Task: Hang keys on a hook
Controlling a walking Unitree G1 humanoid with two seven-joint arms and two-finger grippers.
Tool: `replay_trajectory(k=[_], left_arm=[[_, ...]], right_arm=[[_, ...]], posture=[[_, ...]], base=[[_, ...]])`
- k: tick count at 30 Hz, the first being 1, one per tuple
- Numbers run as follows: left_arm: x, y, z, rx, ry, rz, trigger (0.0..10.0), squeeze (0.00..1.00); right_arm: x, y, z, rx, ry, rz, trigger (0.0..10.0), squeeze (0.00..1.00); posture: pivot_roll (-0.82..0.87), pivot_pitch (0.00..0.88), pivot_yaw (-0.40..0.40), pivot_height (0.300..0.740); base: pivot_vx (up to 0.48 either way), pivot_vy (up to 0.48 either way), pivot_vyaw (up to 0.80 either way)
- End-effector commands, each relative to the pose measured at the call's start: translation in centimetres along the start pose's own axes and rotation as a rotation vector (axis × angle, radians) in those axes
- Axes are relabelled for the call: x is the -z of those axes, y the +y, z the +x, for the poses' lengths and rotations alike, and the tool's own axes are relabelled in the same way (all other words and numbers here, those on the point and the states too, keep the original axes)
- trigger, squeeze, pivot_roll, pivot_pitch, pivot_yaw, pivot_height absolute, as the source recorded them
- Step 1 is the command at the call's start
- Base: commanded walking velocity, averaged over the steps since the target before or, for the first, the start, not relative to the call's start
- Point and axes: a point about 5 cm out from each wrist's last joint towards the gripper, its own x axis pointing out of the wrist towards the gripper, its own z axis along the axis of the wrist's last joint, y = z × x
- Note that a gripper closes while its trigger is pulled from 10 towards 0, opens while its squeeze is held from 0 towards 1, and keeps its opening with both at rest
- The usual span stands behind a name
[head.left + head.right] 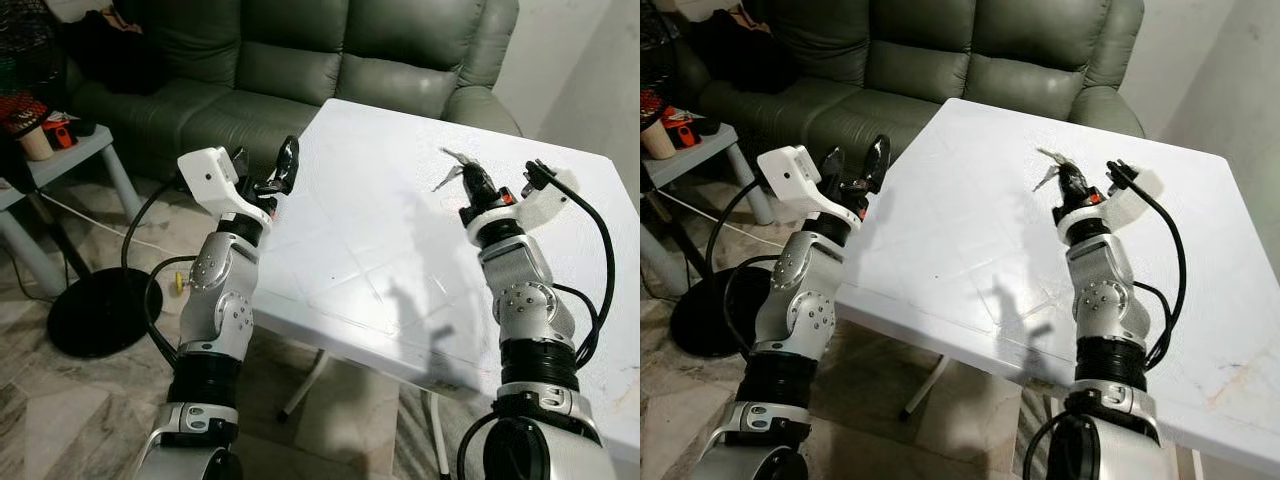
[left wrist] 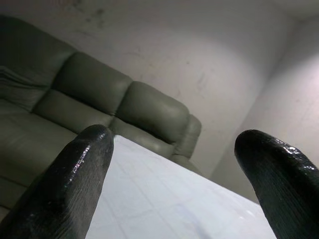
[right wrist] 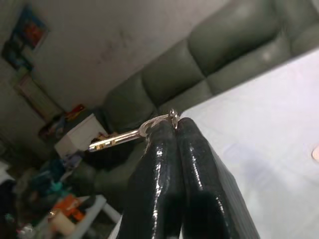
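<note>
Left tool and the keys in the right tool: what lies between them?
Bare white table top. In the left eye view, the open left tool hangs at the table's left edge, the right tool pinches the keys above it, and nothing stands between them.

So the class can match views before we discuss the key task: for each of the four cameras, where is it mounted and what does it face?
Left eye: head, looking down at white table, both arms, right gripper pinching keys.
Right eye: same scene, shifted.
Left wrist: between open left gripper fingers toward sofa.
Right wrist: along shut fingers, keys.
Shared: table, sofa.
</note>
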Motion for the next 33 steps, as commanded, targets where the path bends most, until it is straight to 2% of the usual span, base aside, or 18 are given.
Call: replay_trajectory(k=[1,5,8,12,15,16,18,20,21,24,28,32,33], left_arm=[[-0.7,-0.9,0.8,0.033,-0.020,0.043,10.0,0.00],[-1.4,-0.5,0.3,0.003,-0.037,0.060,10.0,0.00],[-1.7,-0.3,-0.1,-0.015,-0.044,0.076,10.0,0.00],[-1.4,0.5,-1.3,-0.030,-0.044,0.120,10.0,0.00],[-0.5,1.2,-2.1,-0.045,-0.017,0.160,10.0,0.00],[-0.5,1.2,-2.1,-0.045,-0.017,0.160,10.0,0.00],[0.2,1.8,-2.8,-0.060,0.008,0.186,10.0,0.00],[0.7,2.6,-3.5,-0.090,0.030,0.204,10.0,0.00],[0.8,2.9,-3.9,-0.097,0.035,0.205,10.0,0.00],[1.3,3.6,-5.0,-0.101,0.049,0.222,10.0,0.00],[2.5,4.9,-6.1,-0.092,0.109,0.234,10.0,0.00],[2.6,5.0,-6.5,-0.059,0.111,0.223,10.0,0.00],[2.6,5.0,-6.7,-0.048,0.116,0.247,10.0,0.00]], right_arm=[[-0.5,0.7,-0.3,-0.036,-0.042,-0.096,10.0,0.00],[0.0,2.0,-1.1,-0.064,-0.069,-0.203,10.0,0.00],[0.3,2.8,-1.7,-0.102,-0.090,-0.242,10.0,0.00],[1.5,3.6,-2.9,-0.109,-0.095,-0.231,10.0,0.00],[3.2,3.8,-3.8,-0.136,-0.070,-0.357,10.0,0.00],[3.2,3.8,-3.8,-0.136,-0.070,-0.357,10.0,0.00],[4.2,3.6,-4.4,-0.154,-0.045,-0.393,10.0,0.00],[4.8,3.3,-5.0,-0.185,-0.044,-0.532,10.0,0.00],[5.0,3.1,-5.3,-0.187,-0.038,-0.551,10.0,0.00],[5.4,2.1,-6.0,-0.174,-0.010,-0.543,10.0,0.00],[6.2,0.6,-6.5,-0.170,0.032,-0.583,10.0,0.00],[6.3,-0.1,-6.8,-0.171,0.040,-0.601,10.0,0.00],[6.2,-0.5,-6.9,-0.163,0.041,-0.613,10.0,0.00]], posture=[[-0.01,0.000,-0.056,0.736],[-0.01,0.000,-0.052,0.736],[0.00,0.000,-0.056,0.736],[0.01,0.000,-0.060,0.736],[0.01,0.000,-0.055,0.736],[0.01,0.000,-0.055,0.736],[0.01,0.000,-0.052,0.736],[0.01,0.000,-0.048,0.736],[0.00,0.000,-0.044,0.736],[0.00,0.000,-0.037,0.736],[0.00,0.000,-0.024,0.736],[0.00,0.000,-0.025,0.736],[0.00,0.000,-0.025,0.736]], base=[[0.000,0.000,0.00],[0.000,0.000,0.00],[0.000,0.000,0.00],[0.000,0.000,0.00],[0.000,0.000,0.00],[0.000,0.000,0.00],[0.000,0.000,0.00],[0.000,0.000,0.00],[0.000,0.000,0.00],[0.000,0.000,0.00],[0.000,0.000,0.00],[0.000,0.000,0.00],[0.000,0.000,0.00]])
